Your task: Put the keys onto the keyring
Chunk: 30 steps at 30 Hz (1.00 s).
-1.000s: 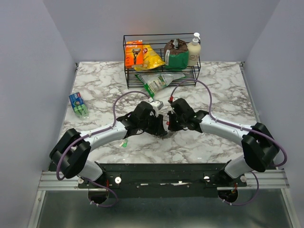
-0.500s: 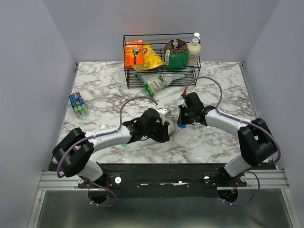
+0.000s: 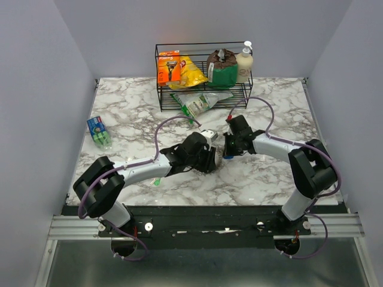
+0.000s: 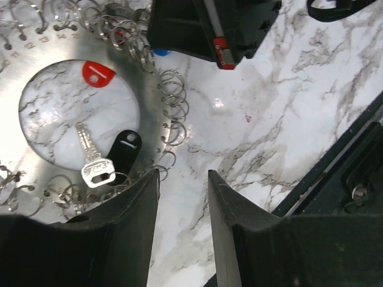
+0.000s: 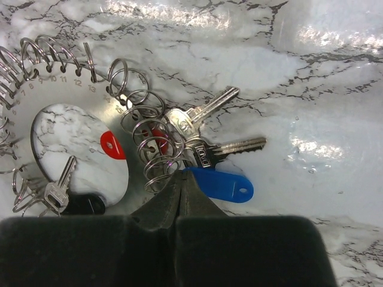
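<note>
The keyring [image 5: 27, 98] is a flat silver ring fringed with many small split rings; it lies on the marble and also shows in the left wrist view [image 4: 151, 89]. Inside its hole lie a small silver key [image 5: 57, 189], a red tag [image 5: 112, 144] and a black tag [image 4: 124, 154]. Two silver keys [image 5: 206, 106] and a blue tag [image 5: 224, 185] lie at its right edge. My right gripper [image 5: 181, 174] is shut, its tips against the split rings beside the blue tag. My left gripper [image 4: 182, 179] is open over bare marble, its left finger over the ring's edge.
A black wire basket [image 3: 203, 89] with packets and a bottle stands at the back. A green snack bag [image 3: 200, 101] lies in front of it. A blue-green pack [image 3: 99, 131] lies at the left. A small green object [image 3: 157, 181] lies near the left arm.
My left gripper has moved right towards the keyring. My right gripper shifted right, then came back a little, and its arm has folded in closer.
</note>
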Tool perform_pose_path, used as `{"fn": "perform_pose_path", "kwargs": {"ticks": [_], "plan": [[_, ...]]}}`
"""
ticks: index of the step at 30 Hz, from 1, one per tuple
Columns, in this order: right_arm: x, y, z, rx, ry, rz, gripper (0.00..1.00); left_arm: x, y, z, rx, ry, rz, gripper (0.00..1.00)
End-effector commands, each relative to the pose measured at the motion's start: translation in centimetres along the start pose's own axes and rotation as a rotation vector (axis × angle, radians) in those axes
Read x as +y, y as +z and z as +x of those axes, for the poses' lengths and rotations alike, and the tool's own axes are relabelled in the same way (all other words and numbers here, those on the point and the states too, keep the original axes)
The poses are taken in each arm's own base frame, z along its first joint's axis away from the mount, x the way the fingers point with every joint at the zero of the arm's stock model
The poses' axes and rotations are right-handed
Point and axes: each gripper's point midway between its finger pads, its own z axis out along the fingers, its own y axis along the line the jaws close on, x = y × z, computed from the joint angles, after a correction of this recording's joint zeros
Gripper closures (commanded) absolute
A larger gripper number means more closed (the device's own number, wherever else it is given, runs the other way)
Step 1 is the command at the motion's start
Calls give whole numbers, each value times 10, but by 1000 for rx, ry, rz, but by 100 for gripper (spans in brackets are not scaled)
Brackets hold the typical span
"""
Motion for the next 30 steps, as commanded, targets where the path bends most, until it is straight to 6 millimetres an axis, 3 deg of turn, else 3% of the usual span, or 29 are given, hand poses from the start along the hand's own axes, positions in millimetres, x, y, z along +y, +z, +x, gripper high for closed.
{"fn": "perform_pose_path", "kwargs": {"ticks": [1, 8, 9, 12, 15, 23, 30], "plan": [[0, 7, 7, 57, -32, -6, 95, 26, -6, -8, -25, -38, -126, 52], [-3, 7, 42, 154, -23, -17, 96, 73, -17, -9, -56, -234, -196, 48], [-3, 6, 46, 161, -20, -22, 95, 78, -18, -10, -66, -258, -199, 43], [5, 2, 57, 182, -26, -45, 96, 104, -21, 0, -50, -343, -245, 35], [15, 1, 66, 199, -36, -59, 96, 125, -19, 10, -14, -395, -288, 34], [51, 1, 92, 263, -75, -101, 96, 140, -7, 13, 29, -418, -314, 34], [65, -4, 106, 288, -93, -123, 96, 144, 9, 19, 78, -412, -304, 34]]}}
